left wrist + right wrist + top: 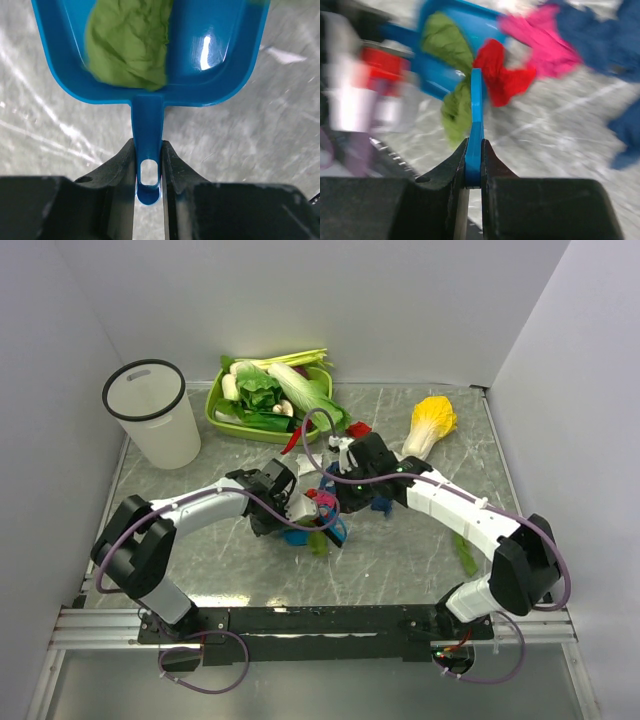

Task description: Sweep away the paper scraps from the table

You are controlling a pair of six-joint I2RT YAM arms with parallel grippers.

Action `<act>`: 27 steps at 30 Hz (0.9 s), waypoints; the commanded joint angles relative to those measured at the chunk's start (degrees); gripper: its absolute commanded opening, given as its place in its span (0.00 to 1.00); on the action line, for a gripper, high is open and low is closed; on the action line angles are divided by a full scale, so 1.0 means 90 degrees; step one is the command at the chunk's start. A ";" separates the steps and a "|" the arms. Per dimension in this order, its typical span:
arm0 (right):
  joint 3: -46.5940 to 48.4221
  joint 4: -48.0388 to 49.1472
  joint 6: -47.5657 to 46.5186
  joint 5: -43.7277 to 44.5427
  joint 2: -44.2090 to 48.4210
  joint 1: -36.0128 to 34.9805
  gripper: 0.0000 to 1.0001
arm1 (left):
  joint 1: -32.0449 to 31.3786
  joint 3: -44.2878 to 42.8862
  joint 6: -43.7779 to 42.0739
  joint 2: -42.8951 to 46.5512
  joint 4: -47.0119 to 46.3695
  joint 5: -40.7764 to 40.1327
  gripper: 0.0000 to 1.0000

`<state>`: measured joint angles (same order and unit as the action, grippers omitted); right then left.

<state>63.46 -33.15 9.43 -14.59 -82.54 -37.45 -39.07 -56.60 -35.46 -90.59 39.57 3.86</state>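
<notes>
My left gripper (148, 165) is shut on the handle of a blue dustpan (210, 55). A green paper scrap (130, 45) lies in the pan. My right gripper (475, 150) is shut on a thin blue tool (476, 105) that reaches toward the pan's mouth (462, 22). Around the tool's tip lie green scraps (454, 107), a red scrap (502, 75), a pink scrap (540, 40) and dark blue scraps (600, 35). From above, both grippers (292, 510) (340, 480) meet at mid-table over this pile (325, 505). The table (400, 560) is grey-green marble.
A white bin (155, 415) stands at the back left. A lime-green tray (215, 410) of leafy vegetables and a yellow cabbage (432, 425) sit along the back wall. Red scraps (358, 428) lie near the tray. A green bit (463, 555) lies by the right arm.
</notes>
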 commanded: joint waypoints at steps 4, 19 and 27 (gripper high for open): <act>0.0137 -0.0174 0.0125 -0.0576 0.0840 0.0664 0.00 | -0.0093 -0.0157 0.0093 0.0376 -0.0188 0.0352 0.09; 0.0127 -0.0184 -0.0715 -0.0273 0.1447 0.1290 0.00 | -0.0024 0.0750 0.0464 0.0934 -0.0431 0.0587 0.57; -0.0010 0.0060 -0.2139 -0.0312 0.1340 0.1280 0.00 | 0.0054 0.1375 0.0386 0.1168 -0.1065 0.0480 0.62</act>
<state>63.35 -35.62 -0.21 -17.19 -70.32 -26.20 -38.81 -46.35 -31.88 -83.07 34.59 7.31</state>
